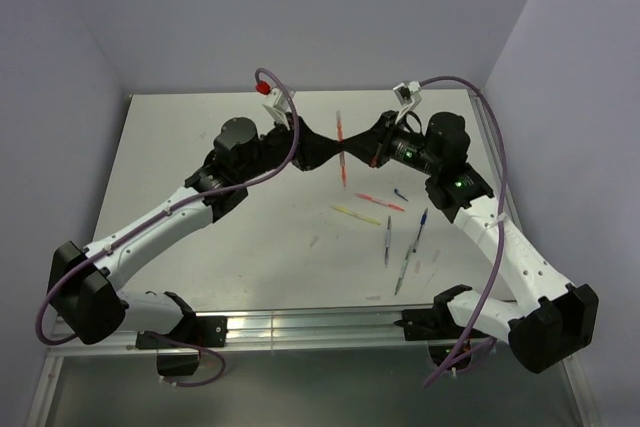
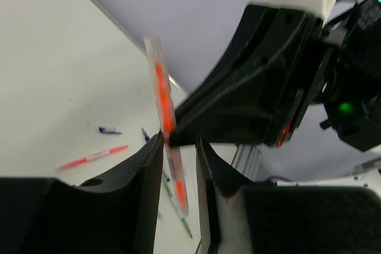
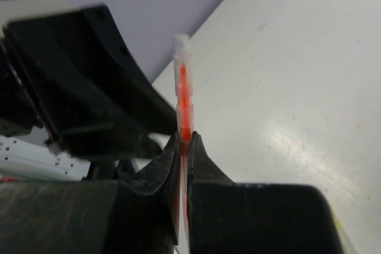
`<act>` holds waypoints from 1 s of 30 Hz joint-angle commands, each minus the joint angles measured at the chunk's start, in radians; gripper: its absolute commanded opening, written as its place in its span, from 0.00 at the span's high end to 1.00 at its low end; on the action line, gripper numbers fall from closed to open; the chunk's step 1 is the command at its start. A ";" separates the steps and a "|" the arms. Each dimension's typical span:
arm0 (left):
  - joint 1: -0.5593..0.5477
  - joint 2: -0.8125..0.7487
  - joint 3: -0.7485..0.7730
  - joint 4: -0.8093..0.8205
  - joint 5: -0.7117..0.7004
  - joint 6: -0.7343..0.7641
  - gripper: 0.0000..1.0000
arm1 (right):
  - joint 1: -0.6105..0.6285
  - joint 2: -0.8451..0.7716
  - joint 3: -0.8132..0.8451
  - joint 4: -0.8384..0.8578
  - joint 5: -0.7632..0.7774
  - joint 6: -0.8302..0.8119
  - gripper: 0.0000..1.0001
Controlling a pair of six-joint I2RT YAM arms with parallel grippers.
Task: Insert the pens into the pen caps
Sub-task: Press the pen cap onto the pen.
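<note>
Right gripper (image 3: 184, 138) jaws pinched tight on orange pen (image 3: 184, 96), held in air above table (image 1: 200, 137). Left gripper (image 2: 178, 142) jaws apart, straddling same pen with slack on one side. Clear cap (image 3: 181, 46) sits at pen's upper end; seating depth unreadable. Advice: draw left fingers straight back, no sideways drag; right grip firm. Other pens (image 1: 388, 240) lie near right arm.

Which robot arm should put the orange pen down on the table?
Right, probably. The right end effector is shut tight on the orange pen, while the left end effector has its fingers apart around the pen, so it isn't gripping.
</note>
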 commanded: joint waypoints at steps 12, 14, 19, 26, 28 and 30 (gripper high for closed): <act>-0.030 -0.092 0.051 -0.144 0.029 0.083 0.61 | 0.004 -0.064 0.027 0.132 0.079 -0.034 1.00; -0.025 -0.111 0.050 -0.157 0.009 0.095 0.60 | 0.006 -0.072 0.025 0.133 0.080 -0.039 1.00; 0.011 -0.143 0.076 -0.174 -0.034 0.107 0.47 | 0.022 -0.078 0.018 0.137 0.075 -0.059 1.00; 0.103 -0.119 0.175 -0.152 0.014 0.070 0.33 | 0.108 -0.089 0.032 0.091 0.120 -0.123 1.00; 0.122 -0.106 0.197 -0.154 0.024 0.075 0.31 | 0.133 -0.089 0.038 0.081 0.123 -0.131 1.00; 0.129 -0.093 0.215 -0.146 0.054 0.075 0.29 | 0.145 -0.084 0.044 0.072 0.129 -0.137 1.00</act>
